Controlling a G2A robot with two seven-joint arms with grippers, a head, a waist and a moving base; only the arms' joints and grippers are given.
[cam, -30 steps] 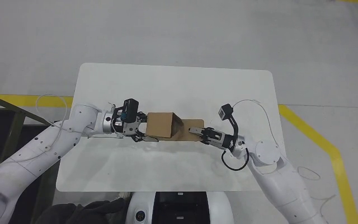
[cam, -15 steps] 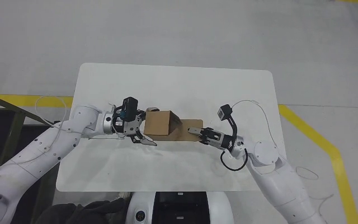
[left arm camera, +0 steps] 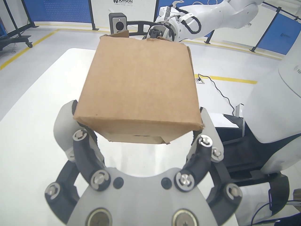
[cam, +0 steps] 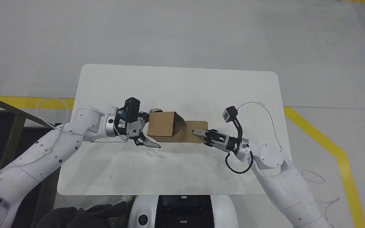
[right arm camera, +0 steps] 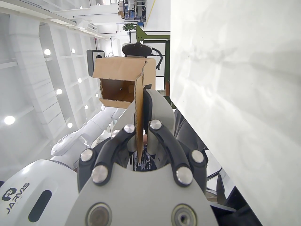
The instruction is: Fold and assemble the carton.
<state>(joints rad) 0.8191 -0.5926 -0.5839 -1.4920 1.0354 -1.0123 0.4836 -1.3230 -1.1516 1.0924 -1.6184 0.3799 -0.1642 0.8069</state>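
Note:
The brown carton (cam: 164, 126) is held above the middle of the white table (cam: 171, 85), with one long flap (cam: 195, 126) sticking out sideways. My right gripper (cam: 199, 134) is shut on that flap, which stands edge-on between its fingers (right arm camera: 150, 104) in the right wrist view. Past the flap, the carton's open mouth (right arm camera: 116, 89) faces that camera. My left gripper (cam: 153, 128) is open at the opposite, closed end. One finger (left arm camera: 64, 118) lies on each side of the carton (left arm camera: 138, 83). Beyond the carton in the left wrist view is the right gripper (left arm camera: 156, 34).
The table's front edge (cam: 159, 192) lies close to my body, and bare tabletop stretches behind the carton. A thin cable (cam: 256, 111) loops from the right arm. A dark frame (cam: 14, 119) stands off the table's left side.
The left gripper's fingers have spread apart from the carton's end. The carton has stayed almost in place. The right gripper keeps its hold on the flap.

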